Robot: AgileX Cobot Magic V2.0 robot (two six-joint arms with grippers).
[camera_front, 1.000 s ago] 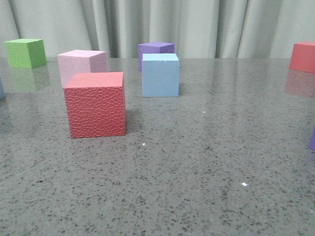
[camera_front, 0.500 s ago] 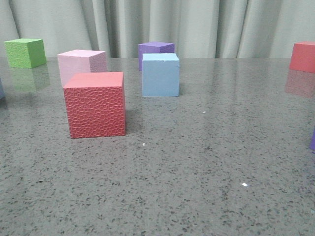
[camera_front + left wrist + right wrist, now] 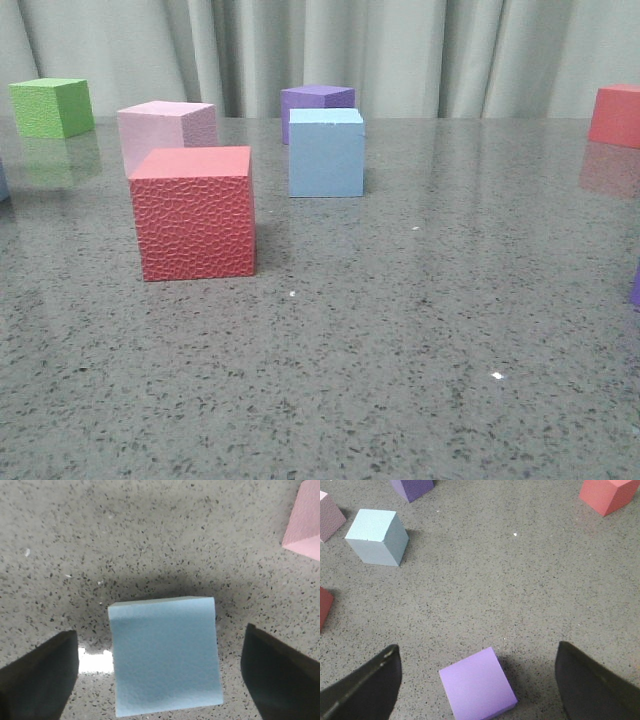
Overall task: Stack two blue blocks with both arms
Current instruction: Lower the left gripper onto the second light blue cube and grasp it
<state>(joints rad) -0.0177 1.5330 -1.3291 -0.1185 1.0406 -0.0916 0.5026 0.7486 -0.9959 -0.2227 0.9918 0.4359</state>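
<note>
While the left tool (image 3: 160, 680) is held wide open above the desk (image 3: 150, 530), one blue block (image 3: 165, 655) is seen directly between its two dark fingers (image 3: 37, 672), with clear desk left on either side, so a straight descent is judged to be what the next grasp calls for. No contact between fingers and foam is shown. The cube has no long axis; its faces are turned only slightly off square to the fingers. The other blue block (image 3: 377, 537) is seen well ahead of the open right tool (image 3: 477, 680), off towards one finger, whereas a lilac cube (image 3: 477, 685) lies between that tool's fingers. The left arm is therefore judged the nearer to a grasp. Neither tool appears in the front view, where only one blue block (image 3: 326, 152) is shown whole. Fingertips are visible in both wrist views.
</note>
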